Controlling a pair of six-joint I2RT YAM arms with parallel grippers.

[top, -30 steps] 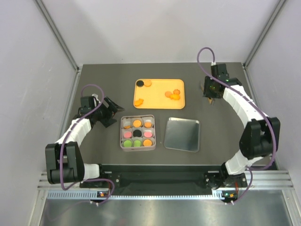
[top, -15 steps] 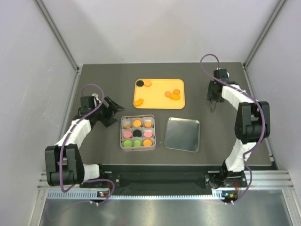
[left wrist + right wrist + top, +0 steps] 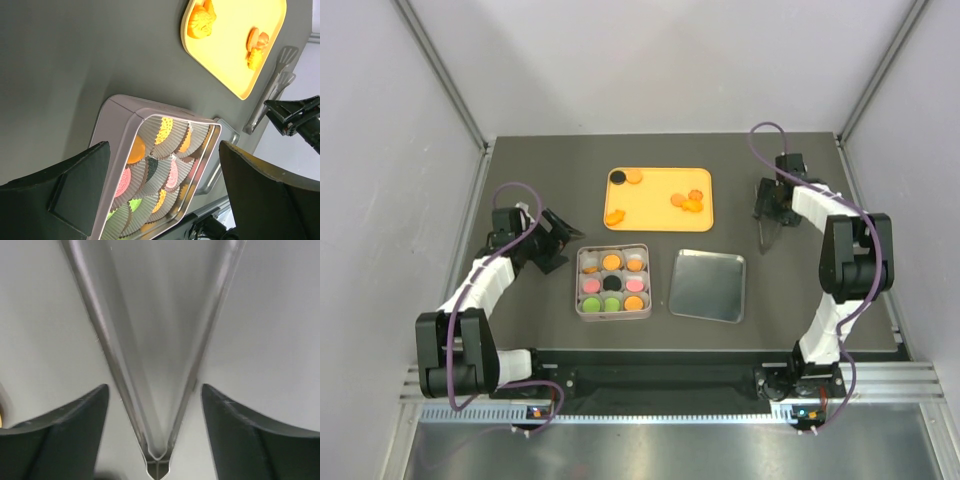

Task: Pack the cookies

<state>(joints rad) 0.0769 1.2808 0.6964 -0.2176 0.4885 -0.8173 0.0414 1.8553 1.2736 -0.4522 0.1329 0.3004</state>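
Observation:
The cookies are small discs. A few lie loose on the orange tray: a black one and orange ones. More cookies fill the paper cups of the square tin, in orange, pink, green and black. My left gripper stands open just left of the tin, holding nothing. My right gripper is open right of the tray, with metal tongs between its fingers but clear of them.
The tin's silver lid lies flat to the right of the tin. In the left wrist view the tongs lie on the dark table beyond the tray. Grey walls stand on both sides and at the back.
My right gripper has moved a little nearer and lower beside the tray, and its jaws have spread away from the tongs. The left arm has not moved.

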